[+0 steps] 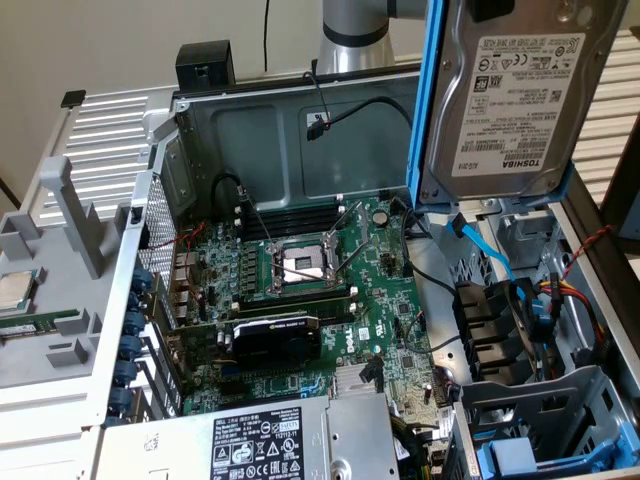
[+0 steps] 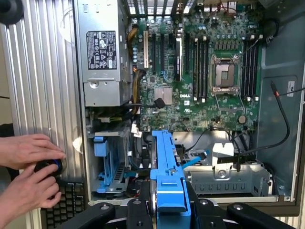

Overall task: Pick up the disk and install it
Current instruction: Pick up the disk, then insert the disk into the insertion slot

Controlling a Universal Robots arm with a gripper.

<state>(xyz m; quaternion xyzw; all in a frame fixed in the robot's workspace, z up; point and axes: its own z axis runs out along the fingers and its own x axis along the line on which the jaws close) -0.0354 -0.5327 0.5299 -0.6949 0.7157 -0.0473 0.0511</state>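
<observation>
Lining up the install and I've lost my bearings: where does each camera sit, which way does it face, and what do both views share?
Exterior view: raised beside the open computer case, looking down into it; the arm stands behind, and the disk hangs at this view's right.
Wrist view: on the wrist, looking down past the claw, shut on the disk, into the case; a person's hands are beside it.
Shared: disk, circuit board, power-supply box.

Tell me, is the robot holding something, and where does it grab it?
Yes, the disk. The fingers pinch its two flat sides at the upper end, holding it above the open computer case.
</observation>
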